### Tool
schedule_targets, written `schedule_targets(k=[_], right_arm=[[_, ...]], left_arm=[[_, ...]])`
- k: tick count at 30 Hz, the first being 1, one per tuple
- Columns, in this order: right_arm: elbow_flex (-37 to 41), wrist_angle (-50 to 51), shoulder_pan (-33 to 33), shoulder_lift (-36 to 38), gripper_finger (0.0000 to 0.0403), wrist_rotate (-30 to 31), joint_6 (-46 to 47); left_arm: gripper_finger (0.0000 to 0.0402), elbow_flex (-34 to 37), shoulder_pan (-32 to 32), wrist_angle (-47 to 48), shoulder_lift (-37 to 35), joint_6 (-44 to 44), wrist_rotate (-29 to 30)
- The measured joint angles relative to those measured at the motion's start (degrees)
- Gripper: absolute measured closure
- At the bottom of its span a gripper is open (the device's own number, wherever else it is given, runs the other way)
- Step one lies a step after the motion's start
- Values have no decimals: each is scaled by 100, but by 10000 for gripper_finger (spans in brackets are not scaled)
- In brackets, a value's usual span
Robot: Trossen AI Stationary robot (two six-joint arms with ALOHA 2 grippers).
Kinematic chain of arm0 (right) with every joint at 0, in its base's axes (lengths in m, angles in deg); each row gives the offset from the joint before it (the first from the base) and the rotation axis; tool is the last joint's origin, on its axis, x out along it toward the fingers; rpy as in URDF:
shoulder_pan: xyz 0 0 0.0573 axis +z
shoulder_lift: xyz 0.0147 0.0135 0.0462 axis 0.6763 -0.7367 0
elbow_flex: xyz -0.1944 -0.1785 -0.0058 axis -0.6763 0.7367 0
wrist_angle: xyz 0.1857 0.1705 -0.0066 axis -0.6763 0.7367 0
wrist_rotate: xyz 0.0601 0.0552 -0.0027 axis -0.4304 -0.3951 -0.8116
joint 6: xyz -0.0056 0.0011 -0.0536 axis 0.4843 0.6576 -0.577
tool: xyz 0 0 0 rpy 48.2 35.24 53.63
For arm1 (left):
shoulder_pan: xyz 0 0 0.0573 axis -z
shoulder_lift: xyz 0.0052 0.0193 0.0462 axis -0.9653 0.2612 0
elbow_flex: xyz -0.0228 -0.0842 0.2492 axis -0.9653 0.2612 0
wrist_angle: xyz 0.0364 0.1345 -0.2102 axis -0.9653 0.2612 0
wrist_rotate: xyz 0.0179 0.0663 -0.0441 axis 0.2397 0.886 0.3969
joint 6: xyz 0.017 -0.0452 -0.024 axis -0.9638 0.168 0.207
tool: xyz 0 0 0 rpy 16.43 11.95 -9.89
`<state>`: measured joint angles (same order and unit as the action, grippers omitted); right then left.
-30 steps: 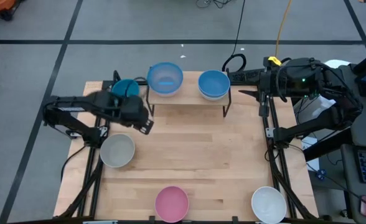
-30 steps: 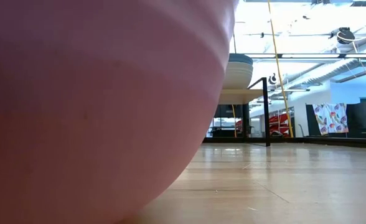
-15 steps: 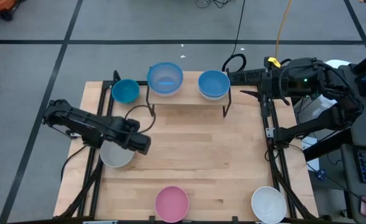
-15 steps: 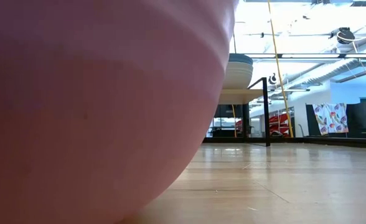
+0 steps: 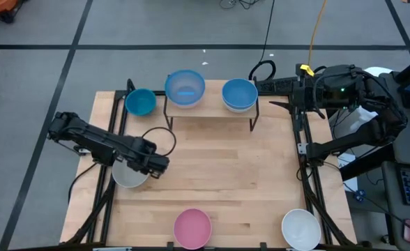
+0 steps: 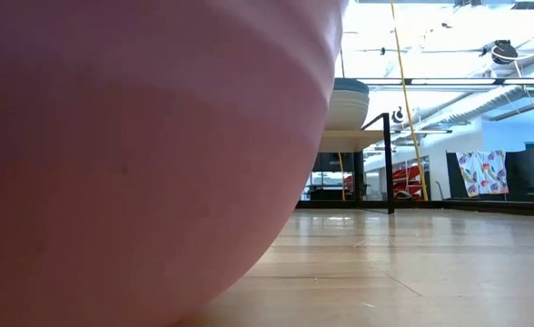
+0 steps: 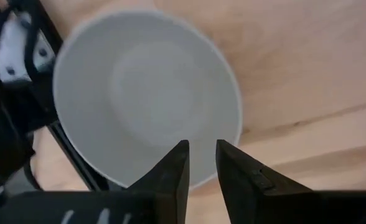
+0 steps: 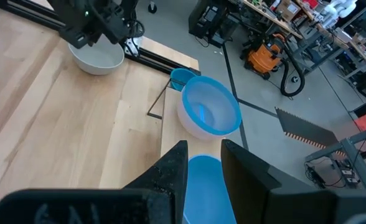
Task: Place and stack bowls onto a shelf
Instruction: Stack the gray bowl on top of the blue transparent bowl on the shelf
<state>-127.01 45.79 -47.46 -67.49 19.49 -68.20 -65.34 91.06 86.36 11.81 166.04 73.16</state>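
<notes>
Bowls: six counted. Left pincer [image 7: 200,163] slightly spread over grey-white bowl [image 7: 147,93]; right slightly spread too, but not over it.

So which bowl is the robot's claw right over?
The grey-white bowl by the table's left edge. The left gripper hovers over its rim; the pink, white, teal and blue bowls sit far from it.

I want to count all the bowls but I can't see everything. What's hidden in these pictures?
- Low view: the pink bowl sits against the camera and blocks most of the table.
- High view: the left claw covers part of the grey-white bowl.
- High view: the white bowl is cut by the bottom edge.
- High view: how many bowls sit under the blue bowl cannot be told.
</notes>
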Motion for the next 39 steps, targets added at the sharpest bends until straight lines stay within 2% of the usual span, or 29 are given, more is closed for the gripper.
schedule_targets(k=[3,6,14,18,27,33,39], right_arm=[[0,-2,0,0,314,0,0],[1,-2,0,0,314,-1,-22],[-1,-3,-1,0,314,-1,-24],[0,-4,0,0,314,-1,-24],[1,-4,0,0,314,-3,-147],[0,-6,0,0,314,-3,-151],[1,-7,0,0,314,-2,-151]], left_arm=[[308,83,-51,-200,-2,-139,-258],[313,86,-55,-425,-2,-143,-278],[376,86,-58,-768,-2,-283,-324],[384,86,-58,-769,-2,-458,-346],[324,86,-58,-785,-2,-760,-275],[283,111,-58,-813,-3,-385,-65],[269,637,-58,-1172,-8,48,-95]])
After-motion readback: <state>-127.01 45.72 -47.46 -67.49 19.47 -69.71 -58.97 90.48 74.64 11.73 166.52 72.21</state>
